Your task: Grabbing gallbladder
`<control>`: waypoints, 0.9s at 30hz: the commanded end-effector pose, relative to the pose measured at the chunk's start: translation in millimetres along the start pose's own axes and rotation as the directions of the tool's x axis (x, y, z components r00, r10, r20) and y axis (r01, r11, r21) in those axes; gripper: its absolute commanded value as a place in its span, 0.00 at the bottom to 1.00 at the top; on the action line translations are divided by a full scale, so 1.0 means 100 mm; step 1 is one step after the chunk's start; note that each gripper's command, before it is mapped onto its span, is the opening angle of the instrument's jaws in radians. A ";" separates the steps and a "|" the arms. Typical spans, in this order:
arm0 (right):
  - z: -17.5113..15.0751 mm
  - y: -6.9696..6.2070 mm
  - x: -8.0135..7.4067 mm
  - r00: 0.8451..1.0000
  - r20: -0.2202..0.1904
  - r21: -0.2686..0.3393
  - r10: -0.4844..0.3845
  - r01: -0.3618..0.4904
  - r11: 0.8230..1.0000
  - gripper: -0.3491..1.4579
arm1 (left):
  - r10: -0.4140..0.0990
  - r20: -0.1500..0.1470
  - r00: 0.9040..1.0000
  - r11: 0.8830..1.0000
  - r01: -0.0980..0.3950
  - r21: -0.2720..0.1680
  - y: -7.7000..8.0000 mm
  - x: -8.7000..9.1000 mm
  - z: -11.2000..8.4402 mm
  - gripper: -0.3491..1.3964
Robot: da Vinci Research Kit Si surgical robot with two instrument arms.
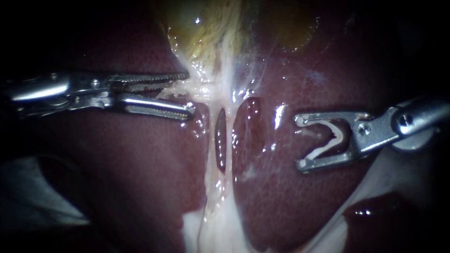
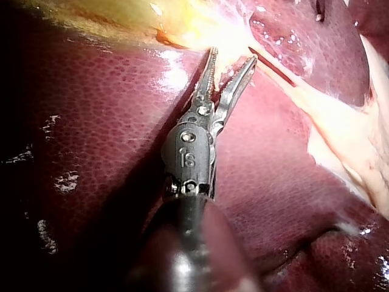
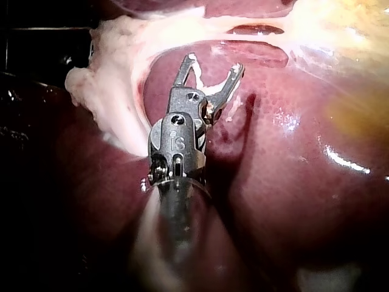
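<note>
The yellowish gallbladder (image 1: 206, 28) lies at the top of the endoscope view, narrowing into pale tissue (image 1: 206, 86) over the dark red liver (image 1: 140, 178). My left instrument (image 1: 190, 93) comes in from the left with its toothed jaws open around the edge of that pale tissue; a gap shows between them. In the left wrist view the left instrument (image 2: 232, 56) points at the gallbladder (image 2: 182, 24), jaws apart. My right instrument (image 1: 300, 141) hovers open over the liver to the right, with a thin white V-shaped strip (image 1: 328, 138) inside its jaws. The right wrist view shows the same right instrument (image 3: 214, 62) spread.
Two pale strands (image 1: 230, 140) run down from the gallbladder's neck with a dark slit-like window (image 1: 220, 145) between them. White fatty tissue (image 1: 220, 229) spreads out below and shows as a lump (image 3: 103, 91) beside the right instrument. Liver (image 3: 292, 182) surrounds everything.
</note>
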 end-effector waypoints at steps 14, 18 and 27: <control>0.000 0.000 0.000 1.000 0.000 0.000 0.000 0.000 1.000 0.47 | -0.032 0.015 0.999 0.999 0.032 0.005 -0.006 -0.001 0.003 0.13; 0.000 0.000 0.000 1.000 0.000 0.000 0.000 0.000 1.000 0.47 | -0.058 0.022 0.998 0.998 0.058 0.006 -0.001 0.004 -0.002 0.00; -0.001 0.000 0.000 1.000 0.000 0.000 0.000 0.000 1.000 0.47 | -0.111 0.093 0.990 0.994 0.113 -0.016 0.014 0.015 -0.019 0.00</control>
